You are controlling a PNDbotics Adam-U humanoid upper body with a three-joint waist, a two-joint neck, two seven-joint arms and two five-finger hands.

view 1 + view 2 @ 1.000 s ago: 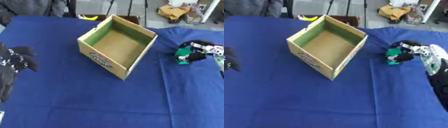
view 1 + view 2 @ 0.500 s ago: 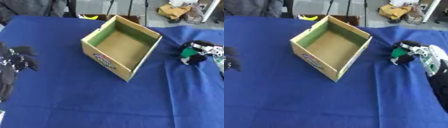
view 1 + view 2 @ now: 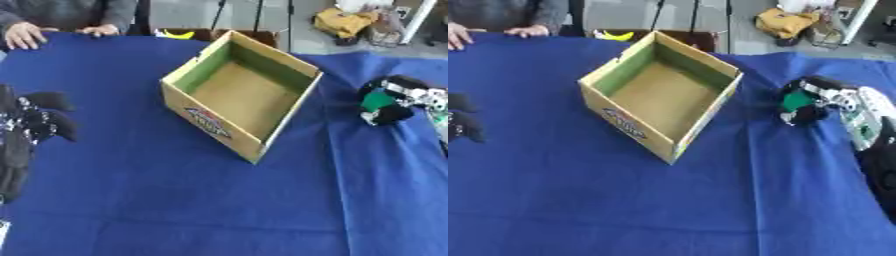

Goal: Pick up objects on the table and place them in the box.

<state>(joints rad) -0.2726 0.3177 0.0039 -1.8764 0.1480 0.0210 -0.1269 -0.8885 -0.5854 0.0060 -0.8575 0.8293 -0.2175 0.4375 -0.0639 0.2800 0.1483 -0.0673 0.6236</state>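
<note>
Right hand [image 3: 815,102] curls around a half-hidden green object [image 3: 797,100] beside the box [image 3: 658,95].

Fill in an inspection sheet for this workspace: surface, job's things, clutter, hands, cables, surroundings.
Surface: table under a blue cloth, creased.
Job's things: cardboard box open, nothing seen inside; a green object in the right hand.
Clutter: nothing seen.
Hands: right hand curled round the green object, right of the box; left hand idle at the left edge, fingers open.
Cables: nothing seen.
Surroundings: a person's hands on the far edge; yellow bag on the floor.
</note>
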